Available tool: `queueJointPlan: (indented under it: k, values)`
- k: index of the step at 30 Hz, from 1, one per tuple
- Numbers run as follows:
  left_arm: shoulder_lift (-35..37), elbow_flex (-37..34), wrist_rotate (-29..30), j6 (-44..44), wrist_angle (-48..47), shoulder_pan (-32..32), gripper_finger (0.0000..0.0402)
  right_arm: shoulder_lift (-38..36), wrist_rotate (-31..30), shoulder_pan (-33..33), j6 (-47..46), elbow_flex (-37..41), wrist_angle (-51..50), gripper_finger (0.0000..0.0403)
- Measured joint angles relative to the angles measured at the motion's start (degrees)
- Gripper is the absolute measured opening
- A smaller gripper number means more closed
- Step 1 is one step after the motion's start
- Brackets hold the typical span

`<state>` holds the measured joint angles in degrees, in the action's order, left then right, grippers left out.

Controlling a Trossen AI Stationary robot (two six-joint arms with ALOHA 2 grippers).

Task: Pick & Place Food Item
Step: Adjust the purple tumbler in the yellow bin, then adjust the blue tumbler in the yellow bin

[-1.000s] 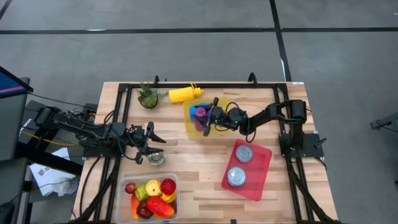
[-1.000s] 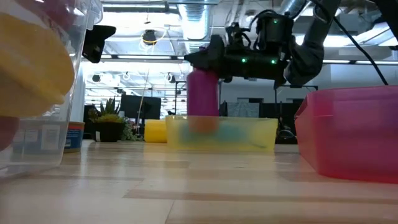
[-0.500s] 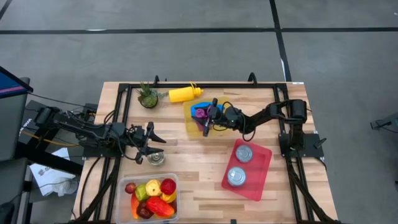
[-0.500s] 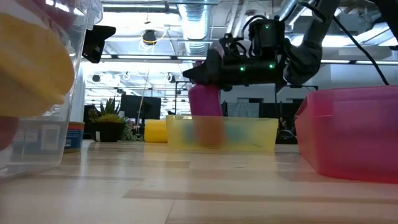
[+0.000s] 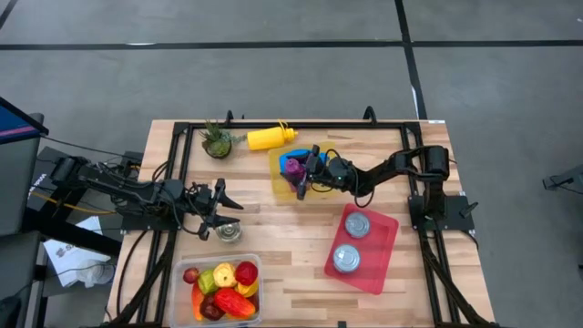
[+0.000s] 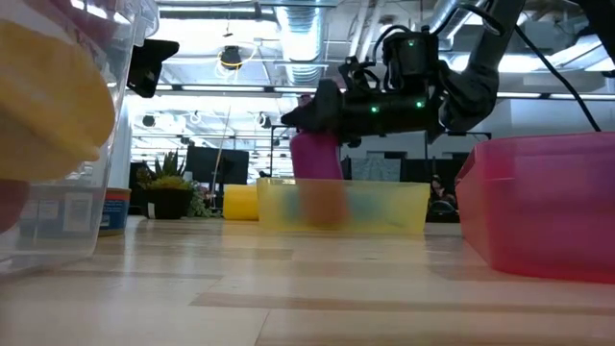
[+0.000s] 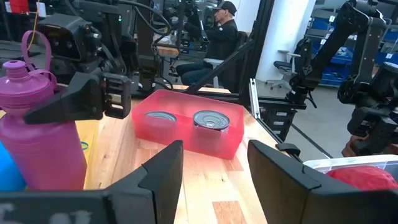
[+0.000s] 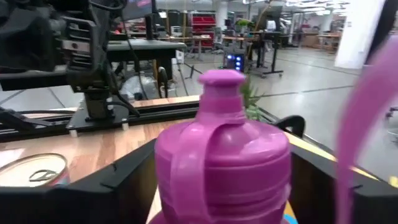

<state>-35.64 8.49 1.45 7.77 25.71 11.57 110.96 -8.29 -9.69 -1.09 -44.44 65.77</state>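
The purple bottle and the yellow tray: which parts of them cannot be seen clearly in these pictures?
- purple bottle: its base, low view, blurred behind the yellow tray wall.
- The bottle's lower body: right wrist view, cut off by the picture's edge.
- The tray's floor and the blue item in it: high view, mostly covered by the right gripper and the bottle.

Purple bottle (image 7: 42, 143) beside red bin (image 7: 186, 127) holding two cans (image 7: 210, 119).

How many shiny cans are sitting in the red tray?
2. One can sits at the far end of the red tray, and the other can sits right beside it, nearer the table's front edge. None looks hidden.
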Motion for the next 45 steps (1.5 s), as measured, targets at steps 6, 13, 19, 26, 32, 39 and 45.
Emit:
queueJointPlan:
  k: [6,13,19,26,32,39,45]
  values:
    - [0.0,0.0,0.0,0.0,-0.3,0.0,0.0172,0.1,-4.7,1.2,1.5,0.1,0.0,0.0302]
    - [0.0,0.0,0.0,0.0,-0.4,0.0,0.0172,-0.4,-10.0,4.0,3.4,0.1,0.1,0.0286]
    - [0.0,0.0,0.0,0.0,-0.4,0.0,0.0172,-2.1,-15.2,6.4,6.2,0.2,-0.8,0.0284]
    - [0.0,0.0,0.0,0.2,-0.4,0.0,0.0172,-6.1,-17.6,8.3,9.6,0.1,-1.6,0.0284]
    - [0.0,0.0,0.0,0.2,-0.4,0.0,0.0172,-9.1,-20.4,10.0,13.4,0.1,-2.3,0.0284]
    - [0.0,0.0,0.0,0.2,-0.5,0.0,0.0172,-16.3,-26.9,11.8,19.7,0.1,-9.5,0.0285]
    - [0.0,0.0,0.0,0.2,-1.1,0.0,0.0172,-26.9,-32.9,10.7,18.0,0.1,-32.2,0.0285]
